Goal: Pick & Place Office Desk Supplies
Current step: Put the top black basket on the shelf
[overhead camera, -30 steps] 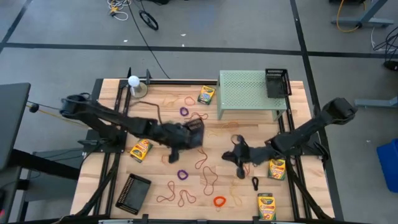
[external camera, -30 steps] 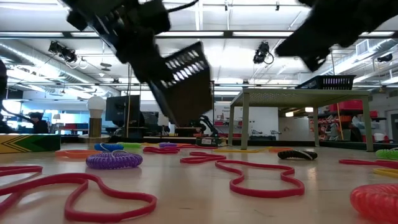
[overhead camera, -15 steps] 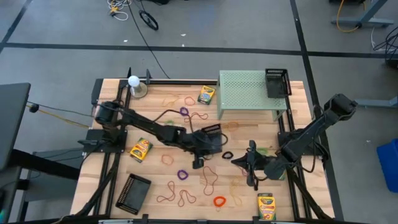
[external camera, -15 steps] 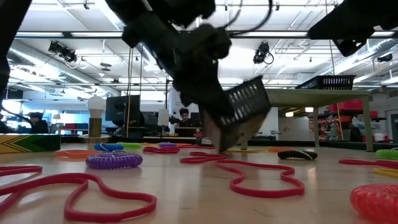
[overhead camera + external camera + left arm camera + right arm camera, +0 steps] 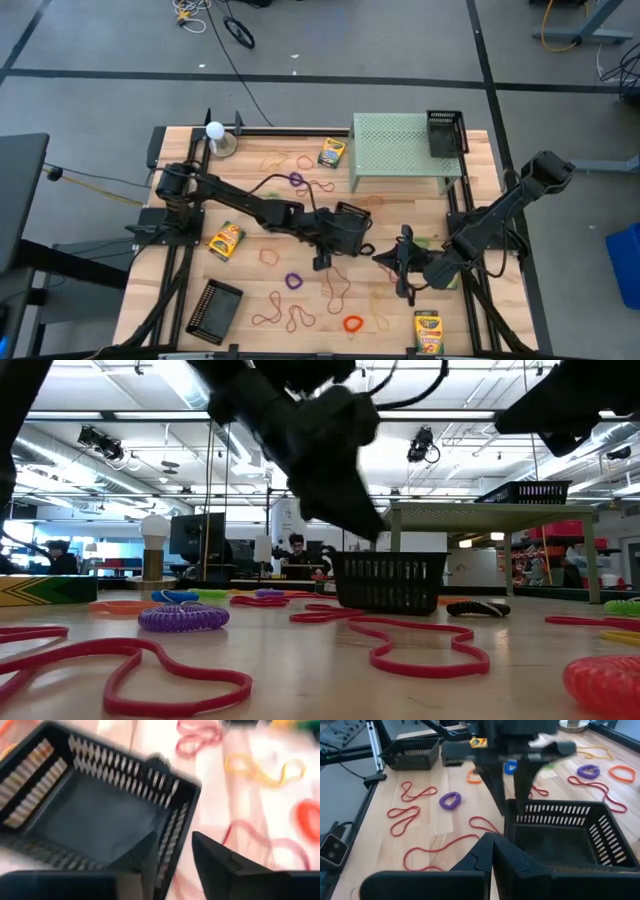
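Left pincer [image 5: 345,232] opens astride the black mesh basket's [image 5: 388,580] wall, basket resting mid-desk. Right pincer [image 5: 402,262] waits nearby, fingers apparently together. Next: load supplies.

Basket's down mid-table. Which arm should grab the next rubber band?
Right. The right gripper is empty, fingers shut, beside the black basket with red rubber bands close by; the left gripper is opening around the basket's wall.

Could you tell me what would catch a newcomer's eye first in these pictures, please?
The left gripper stands out at mid-table, its fingers astride one wall of a black mesh basket that sits upright on the wooden table. The right gripper is shut just beside that basket. Around them lie scattered rubber-band loops, a purple coil ring, and crayon boxes.
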You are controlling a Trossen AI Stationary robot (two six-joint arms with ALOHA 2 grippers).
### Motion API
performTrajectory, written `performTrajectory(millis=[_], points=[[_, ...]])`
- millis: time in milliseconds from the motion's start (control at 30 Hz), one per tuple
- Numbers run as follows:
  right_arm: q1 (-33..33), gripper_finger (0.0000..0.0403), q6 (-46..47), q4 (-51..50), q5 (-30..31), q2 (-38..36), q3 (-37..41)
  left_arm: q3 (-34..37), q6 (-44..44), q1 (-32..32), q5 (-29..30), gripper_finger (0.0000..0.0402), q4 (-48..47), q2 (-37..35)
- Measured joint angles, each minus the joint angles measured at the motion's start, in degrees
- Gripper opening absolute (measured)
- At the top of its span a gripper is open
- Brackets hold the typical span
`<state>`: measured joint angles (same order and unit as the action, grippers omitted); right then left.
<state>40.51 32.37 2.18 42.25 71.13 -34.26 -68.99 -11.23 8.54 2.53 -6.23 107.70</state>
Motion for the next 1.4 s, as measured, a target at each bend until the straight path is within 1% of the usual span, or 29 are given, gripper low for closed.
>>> performTrajectory(millis=[100,167,267,367,500,567,633,700,767,833,900,1067,1267,1400], points=[[-0.94,0.0017,1.01,0.26,0.01,0.02,0.00,-0.07,2.64,0.11,1.14,0.0151,-3.46,-3.44],[-1.95,0.0017,2.31,0.74,-0.34,0.02,0.00,0.69,3.74,0.66,2.78,0.0147,-4.51,-6.31],[-4.16,0.0017,4.66,1.19,-2.82,0.25,0.00,7.04,4.96,1.98,5.23,0.0123,1.17,-10.71],[-6.24,0.0012,5.16,1.07,-5.04,1.67,-0.67,17.77,4.61,2.89,3.52,0.0090,14.59,-15.21],[-8.61,0.0007,4.61,-0.14,-8.05,5.31,-4.16,33.05,4.06,3.48,-2.23,0.0050,38.88,-19.74],[-9.37,0.0007,4.53,-2.75,-8.99,7.45,-6.80,39.59,3.87,3.89,-2.88,0.0036,50.70,-20.63],[-10.31,0.0009,4.83,-5.38,-9.90,10.04,-10.24,45.13,3.72,3.89,-2.86,0.0024,61.20,-21.53],[-10.95,0.0011,6.18,-10.79,-10.40,11.91,-13.46,49.30,3.68,3.71,-2.62,0.0015,70.11,-21.49],[-11.85,0.0014,7.73,-14.73,-11.31,14.32,-17.33,53.33,3.74,3.35,-2.58,0.0009,76.94,-21.57],[-12.81,0.0017,9.36,-19.98,-11.24,16.23,-20.75,55.68,4.13,2.92,-2.52,0.0007,82.06,-21.47],[-14.13,0.0022,11.40,-23.15,-12.26,18.37,-23.86,57.73,4.54,2.20,-2.53,0.0007,84.65,-21.55],[-17.55,0.0055,14.78,-30.22,-17.66,22.77,-29.93,58.13,4.42,0.43,-2.13,0.0019,85.28,-21.16],[-20.55,0.0108,12.85,-33.71,-22.89,28.30,-36.04,57.67,6.08,-0.37,0.72,0.0023,84.43,-21.18],[-21.31,0.0122,10.91,-36.61,-24.56,32.20,-39.06,57.43,7.68,-0.40,3.07,0.0021,83.67,-21.18]])
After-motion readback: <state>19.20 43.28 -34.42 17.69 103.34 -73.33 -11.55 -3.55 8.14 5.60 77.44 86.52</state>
